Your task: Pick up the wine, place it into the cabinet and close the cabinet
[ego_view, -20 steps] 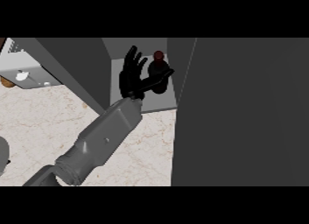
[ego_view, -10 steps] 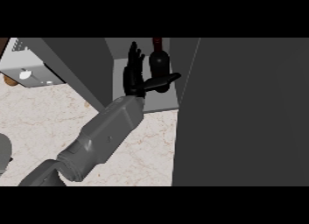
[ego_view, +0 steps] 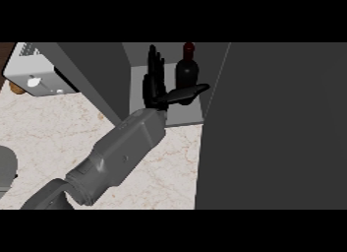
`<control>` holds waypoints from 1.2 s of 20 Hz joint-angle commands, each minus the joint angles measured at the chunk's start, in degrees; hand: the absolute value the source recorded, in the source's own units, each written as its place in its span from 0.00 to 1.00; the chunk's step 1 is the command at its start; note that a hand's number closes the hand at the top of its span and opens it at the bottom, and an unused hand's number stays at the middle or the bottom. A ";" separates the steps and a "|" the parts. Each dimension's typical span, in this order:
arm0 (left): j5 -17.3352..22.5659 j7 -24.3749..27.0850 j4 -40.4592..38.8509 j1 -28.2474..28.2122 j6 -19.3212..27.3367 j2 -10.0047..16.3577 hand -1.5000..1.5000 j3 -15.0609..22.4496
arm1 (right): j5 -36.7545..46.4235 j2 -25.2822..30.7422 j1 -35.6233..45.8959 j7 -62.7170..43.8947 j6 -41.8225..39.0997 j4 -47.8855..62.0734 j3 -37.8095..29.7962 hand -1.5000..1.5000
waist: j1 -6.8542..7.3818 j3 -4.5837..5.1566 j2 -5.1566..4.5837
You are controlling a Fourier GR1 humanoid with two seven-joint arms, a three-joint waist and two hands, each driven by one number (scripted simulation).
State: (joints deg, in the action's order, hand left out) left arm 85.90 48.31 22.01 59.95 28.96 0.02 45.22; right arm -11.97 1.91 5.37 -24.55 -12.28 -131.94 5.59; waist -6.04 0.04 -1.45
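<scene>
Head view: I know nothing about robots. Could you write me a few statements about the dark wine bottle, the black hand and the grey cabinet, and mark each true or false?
1. The dark wine bottle stands upright inside the grey cabinet. True.
2. The robot's black left hand is curled round the bottle. False: its fingers are straight, beside the bottle on its left, with the thumb stuck out sideways.
3. The cabinet is closed. False: its inside shows, with the bottle in it.
4. A white boxy appliance sits left of the cabinet. True.
5. Both hands are in view. False: only the left arm shows.
</scene>
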 commanded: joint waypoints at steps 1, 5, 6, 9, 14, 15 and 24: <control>1.69 4.57 5.58 -4.45 0.36 -0.02 0.00 2.16 | 1.81 -1.21 -0.56 -0.32 1.06 0.25 2.01 0.00 | 0.45 0.02 0.25; 2.81 3.22 8.90 -4.87 0.87 -0.02 0.00 4.57 | -0.70 1.13 0.53 -1.64 0.15 0.14 -1.66 0.00 | 1.74 -0.02 0.61; 2.92 1.57 8.48 -3.45 1.22 -0.02 0.00 5.03 | -0.47 0.60 -0.03 -2.11 0.88 -0.93 -1.20 0.00 | 1.97 -0.02 0.68; 2.92 2.80 9.43 -4.22 0.51 -0.02 0.00 6.22 | 2.54 -1.12 -0.15 -2.49 2.28 -1.44 2.34 0.00 | 2.69 0.00 0.83; 1.51 4.38 9.62 -7.08 -2.26 -0.02 0.00 6.95 | 0.06 0.70 -0.07 -1.74 1.24 -1.17 -1.71 0.00 | 4.05 -0.04 1.06; 1.96 5.53 9.92 -7.03 -1.44 -0.02 0.00 8.19 | 4.22 -1.36 0.32 -0.84 2.34 0.08 2.73 0.00 | 3.56 -0.02 0.92; -4.71 6.35 18.93 -12.81 3.78 -0.01 0.00 7.34 | 2.90 -0.24 -0.93 -1.49 2.84 -0.81 -0.82 0.00 | 5.83 -0.05 1.50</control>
State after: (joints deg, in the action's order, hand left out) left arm 84.60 53.37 37.60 50.23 30.97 0.14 53.00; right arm -10.05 1.88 4.59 -27.28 -9.70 -134.18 5.30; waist -1.26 0.01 -0.16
